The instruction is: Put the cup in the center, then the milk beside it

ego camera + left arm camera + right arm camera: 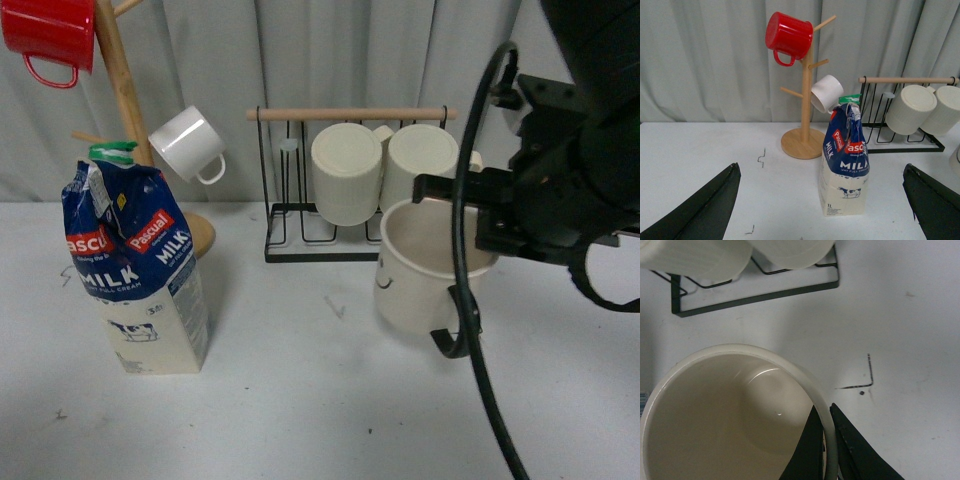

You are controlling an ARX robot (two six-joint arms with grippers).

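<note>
Front view: the right gripper [824, 412] pinches the rim of the cream smiley mug [425, 270], right of centre over the white table [300, 400], just before the wire mug rack [300, 240]. The Pascual milk carton [135, 270] stands at the left. The left gripper's [821, 166] fingers are spread wide.

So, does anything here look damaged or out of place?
Yes, the milk carton at the left: its blue top is crumpled and bent. Nothing is spilled. The cup in the right hand looks undamaged.
</note>
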